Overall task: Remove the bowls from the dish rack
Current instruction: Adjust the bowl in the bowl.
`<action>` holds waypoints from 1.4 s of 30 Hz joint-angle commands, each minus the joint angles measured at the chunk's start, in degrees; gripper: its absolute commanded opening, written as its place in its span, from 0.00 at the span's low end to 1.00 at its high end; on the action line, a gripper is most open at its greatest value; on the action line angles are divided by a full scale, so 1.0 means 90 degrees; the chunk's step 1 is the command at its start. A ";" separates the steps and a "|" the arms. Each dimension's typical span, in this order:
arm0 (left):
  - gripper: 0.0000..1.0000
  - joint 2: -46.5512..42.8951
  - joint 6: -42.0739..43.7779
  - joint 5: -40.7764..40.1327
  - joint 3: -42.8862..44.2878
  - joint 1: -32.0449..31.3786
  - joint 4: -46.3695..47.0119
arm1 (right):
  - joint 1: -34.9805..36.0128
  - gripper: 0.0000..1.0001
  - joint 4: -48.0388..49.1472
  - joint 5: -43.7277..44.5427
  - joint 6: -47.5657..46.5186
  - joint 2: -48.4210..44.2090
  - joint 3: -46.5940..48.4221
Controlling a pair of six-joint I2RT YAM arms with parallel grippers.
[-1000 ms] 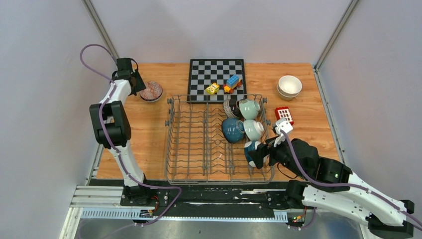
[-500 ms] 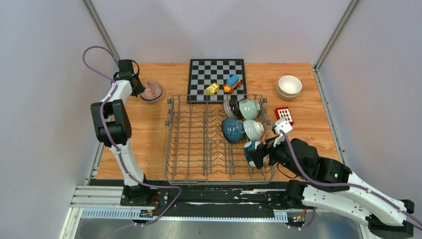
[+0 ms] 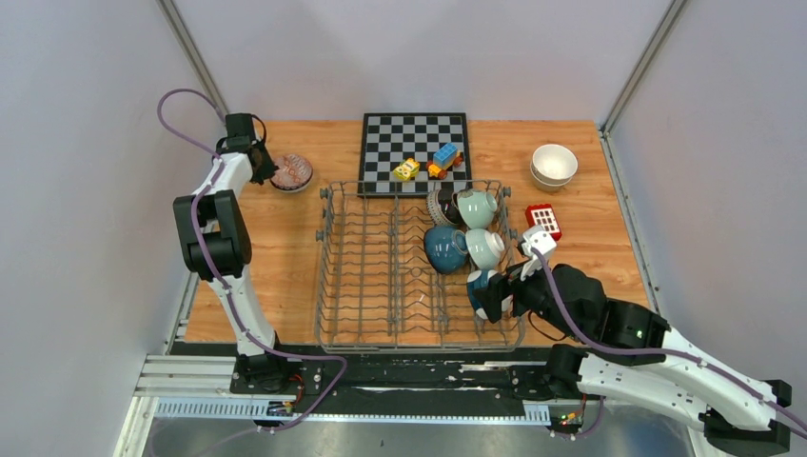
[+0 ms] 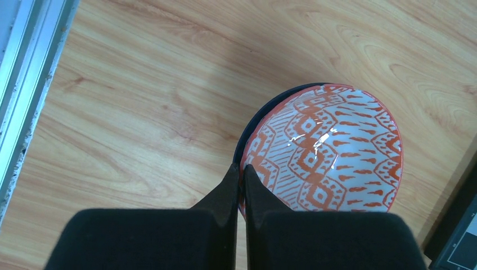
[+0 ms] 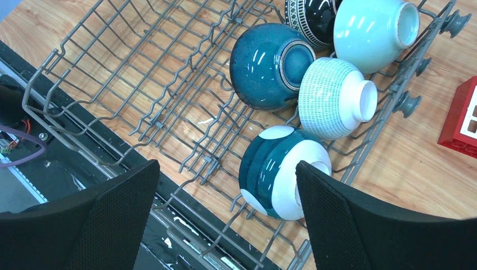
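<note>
The grey wire dish rack (image 3: 371, 276) holds several bowls on its right side: dark teal (image 5: 264, 64), white with fine lines (image 5: 332, 98), pale mint (image 5: 371, 31), dark-patterned (image 5: 312, 17), and a teal-and-white one (image 5: 284, 180) at the near right. My right gripper (image 5: 226, 166) is open over that near bowl, which lies beside its right finger. At the far left, a red-patterned bowl (image 4: 332, 152) sits on the table. My left gripper (image 4: 240, 174) is shut on its rim, one finger outside and one inside. Stacked cream bowls (image 3: 554, 164) stand at the far right.
A chessboard (image 3: 416, 129) lies behind the rack with toy blocks (image 3: 428, 164) on it. A red block (image 3: 543, 219) sits just right of the rack. The left wall rail (image 4: 22, 84) runs close to the patterned bowl.
My left gripper has moved slightly toward the patterned bowl and shut on its rim. The right gripper stays open over the rack, barely shifted.
</note>
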 commanded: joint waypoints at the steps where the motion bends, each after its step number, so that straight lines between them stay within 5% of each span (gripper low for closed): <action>1: 0.00 0.0111 -0.0165 0.0227 0.0203 -0.0010 0.0134 | -0.0057 0.94 -0.0020 0.0135 -0.0095 0.0013 0.0012; 42: 0.00 -0.0909 -0.1401 0.0878 -0.1109 0.0164 0.1317 | -0.0058 0.94 0.0002 -0.0052 0.0084 -0.0310 -0.0096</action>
